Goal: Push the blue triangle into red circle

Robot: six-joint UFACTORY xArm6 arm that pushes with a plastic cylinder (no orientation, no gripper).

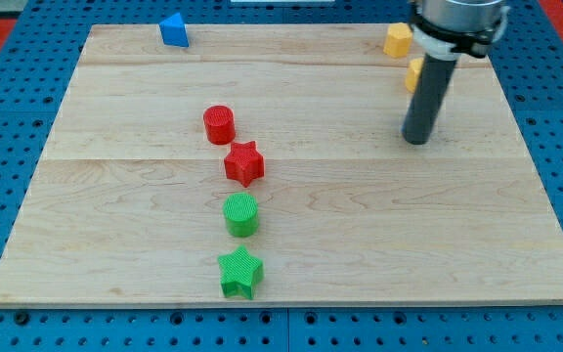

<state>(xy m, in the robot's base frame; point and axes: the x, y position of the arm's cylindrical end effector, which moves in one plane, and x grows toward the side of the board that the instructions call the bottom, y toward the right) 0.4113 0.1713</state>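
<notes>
1. My tip [416, 140] rests on the wooden board [360, 244] at the view's upper right; I carry no gripper, only a dark rod touching no block.
2. The blue triangle [173, 29] sits at the board's top edge, towards 11 o'clock from the red circle [219, 124] and well apart from it.
3. My tip lies far towards 3 o'clock from the red circle.
4. A red star [244, 163] sits just beside the circle at 5 o'clock, then a green circle [241, 214] and a green star [240, 273] (a loose column running towards 6 o'clock).
5. Two yellow blocks stand near the rod: one [397, 39] at 11 o'clock from my tip, another [413, 72] partly hidden behind the rod.
</notes>
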